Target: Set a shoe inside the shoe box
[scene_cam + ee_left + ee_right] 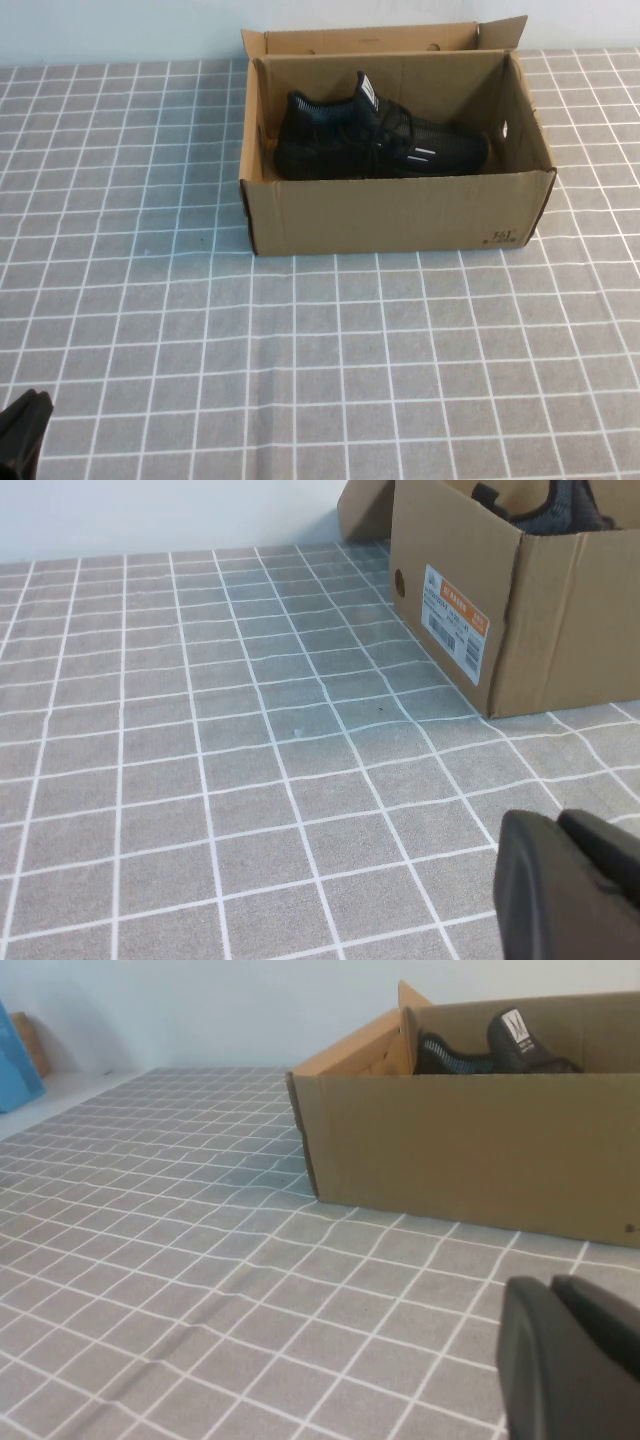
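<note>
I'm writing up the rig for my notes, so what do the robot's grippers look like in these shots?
Only small parts show. The left gripper is matte black with rounded, blocky edges, at the table's near left corner. The right gripper looks the same, well short of the shoe box. No cables, markings or arm links are visible.

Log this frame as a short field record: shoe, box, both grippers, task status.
shoe: lying inside the shoe box, toe toward the robot's right
shoe box: on the checked cloth, flap lid open at the far side
left gripper: low over the cloth, well short of the box, holding nothing
right gripper: low over the cloth, short of the box, holding nothing
task status: looks done
</note>
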`<control>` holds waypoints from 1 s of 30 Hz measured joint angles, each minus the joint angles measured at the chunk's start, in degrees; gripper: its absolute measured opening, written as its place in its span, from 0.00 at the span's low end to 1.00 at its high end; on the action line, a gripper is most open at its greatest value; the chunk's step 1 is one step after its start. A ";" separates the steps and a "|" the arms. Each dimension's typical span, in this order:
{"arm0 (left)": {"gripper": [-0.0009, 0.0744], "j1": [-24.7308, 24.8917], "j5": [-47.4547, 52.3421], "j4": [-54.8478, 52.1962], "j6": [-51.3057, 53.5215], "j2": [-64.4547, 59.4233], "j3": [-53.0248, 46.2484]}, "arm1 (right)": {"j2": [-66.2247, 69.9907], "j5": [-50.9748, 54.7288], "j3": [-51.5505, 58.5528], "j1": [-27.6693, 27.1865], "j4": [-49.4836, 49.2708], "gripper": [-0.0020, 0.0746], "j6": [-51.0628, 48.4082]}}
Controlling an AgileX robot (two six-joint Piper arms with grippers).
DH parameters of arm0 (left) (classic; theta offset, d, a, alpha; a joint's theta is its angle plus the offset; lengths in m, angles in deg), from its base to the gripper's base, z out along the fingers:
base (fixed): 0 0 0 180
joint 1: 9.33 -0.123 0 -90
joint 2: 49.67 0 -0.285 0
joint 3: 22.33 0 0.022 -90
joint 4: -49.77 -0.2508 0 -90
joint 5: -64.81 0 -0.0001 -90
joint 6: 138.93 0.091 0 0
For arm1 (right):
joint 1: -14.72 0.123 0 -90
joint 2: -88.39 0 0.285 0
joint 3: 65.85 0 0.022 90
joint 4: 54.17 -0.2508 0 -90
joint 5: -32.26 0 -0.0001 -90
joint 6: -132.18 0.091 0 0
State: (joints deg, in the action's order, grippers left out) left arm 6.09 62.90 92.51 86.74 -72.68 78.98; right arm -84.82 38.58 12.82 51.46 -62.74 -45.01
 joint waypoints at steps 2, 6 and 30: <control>0.01 0.00 0.22 0.00 0.00 0.00 0.00 | 0.00 0.10 0.00 0.00 0.00 0.01 0.00; 0.01 0.00 0.44 0.00 0.00 0.00 0.00 | 0.00 0.34 0.00 0.00 -0.10 0.01 0.00; 0.01 0.00 0.68 0.00 0.00 0.00 0.00 | 0.00 1.44 0.00 -28.54 1.66 0.01 -0.12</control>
State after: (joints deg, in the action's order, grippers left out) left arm 6.09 63.58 92.51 86.74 -72.68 78.98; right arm -84.82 40.02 12.82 22.92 -61.08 -45.12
